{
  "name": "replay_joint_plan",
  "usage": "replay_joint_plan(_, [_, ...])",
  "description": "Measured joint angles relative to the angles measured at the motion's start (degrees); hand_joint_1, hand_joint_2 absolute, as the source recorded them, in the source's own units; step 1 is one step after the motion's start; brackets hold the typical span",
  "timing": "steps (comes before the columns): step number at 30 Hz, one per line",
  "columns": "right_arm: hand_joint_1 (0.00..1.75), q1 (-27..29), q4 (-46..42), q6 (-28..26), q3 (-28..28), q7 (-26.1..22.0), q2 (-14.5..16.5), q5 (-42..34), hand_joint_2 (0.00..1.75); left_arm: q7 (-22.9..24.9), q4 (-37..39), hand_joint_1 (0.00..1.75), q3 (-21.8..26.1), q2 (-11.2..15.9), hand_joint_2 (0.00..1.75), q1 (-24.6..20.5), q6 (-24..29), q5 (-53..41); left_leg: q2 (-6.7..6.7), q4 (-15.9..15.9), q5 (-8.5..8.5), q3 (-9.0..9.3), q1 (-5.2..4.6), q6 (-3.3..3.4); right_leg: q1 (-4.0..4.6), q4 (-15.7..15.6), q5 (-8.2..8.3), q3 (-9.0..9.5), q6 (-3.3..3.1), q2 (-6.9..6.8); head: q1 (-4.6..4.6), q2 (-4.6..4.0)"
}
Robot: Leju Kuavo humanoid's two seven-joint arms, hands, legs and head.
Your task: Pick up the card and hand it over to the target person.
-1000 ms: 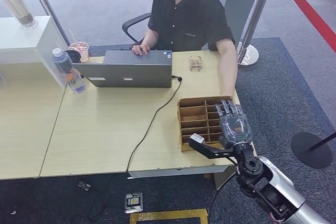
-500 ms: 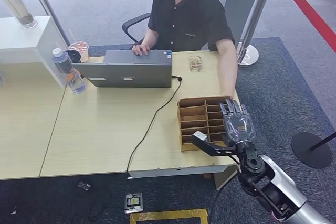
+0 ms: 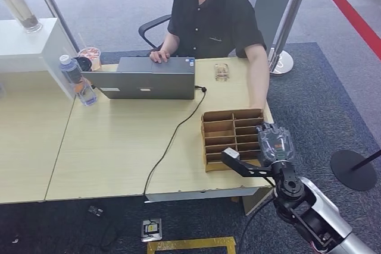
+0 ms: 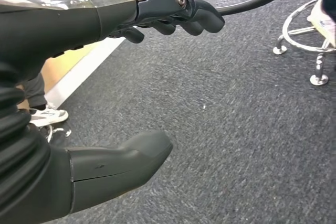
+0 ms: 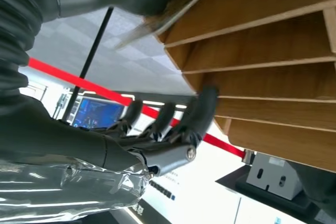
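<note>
**Right hand drawn back at box edge, card grip unclear**

The right hand [image 3: 275,144] was seen at the right end of the wooden divider box [image 3: 227,138]. Compared with a second ago it had been shifted off the compartments toward the right desk edge, with the fingers less exposed from above. In the right wrist view the fingers [image 5: 198,111] were in the air beside the box and the thumb was held apart from them. A thin flat sheet, probably the card [image 5: 174,9], was seen sticking out from under the thumb, against the box. Whether it was actually pinched or only touched could not be told.

The left hand [image 4: 79,24] was held spread and empty over the carpet.

The box was placed near the right corner of the desk [image 3: 112,147], with the person [image 3: 215,16] seated on the far side, one arm resting just beyond the box.

The pull-back was judged as the start of extraction: if the card was gripped, lift and hand-over were left; if not, a re-grasp would be needed.
</note>
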Motion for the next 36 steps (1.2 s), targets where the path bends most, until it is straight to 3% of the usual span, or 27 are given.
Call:
replay_joint_plan(4, [1.71,2.7,-3.4,1.2,-1.7,1.3,-1.5,-0.4,1.75,-1.6,1.2,0.00,-1.3,1.0,1.75,0.2,0.0,0.4,-0.04,0.0,0.03,-0.04,0.00,-0.01,0.00,0.0,0.01,-0.03,-0.01,-0.05,0.00,0.00])
replay_joint_plan(6, [1.75,3.5,-4.3,1.6,-2.0,1.5,-1.7,-0.4,1.75,-1.4,1.3,0.00,-1.5,1.2,1.75,0.3,0.0,0.4,-0.07,0.0,0.03,-0.03,0.00,-0.02,0.00,0.0,0.01,-0.01,-0.02,-0.09,0.00,0.00])
replay_joint_plan(24, [1.75,4.6,-6.6,3.0,-2.2,2.2,-0.7,2.3,1.75,-1.5,2.7,0.00,-2.7,2.0,1.75,0.5,0.0,1.1,0.05,-0.1,0.00,0.06,0.00,-0.01,0.00,0.0,0.01,0.04,-0.01,0.04,0.00,0.00])
replay_joint_plan(36, [1.75,1.6,-13.4,-6.0,-3.8,1.1,-1.7,9.3,1.75,-2.0,2.8,0.00,-2.1,0.4,1.75,0.7,0.0,2.0,0.16,0.0,-0.02,-0.01,-0.05,0.01,-0.05,0.1,0.01,-0.07,0.01,0.15,0.00,0.00])
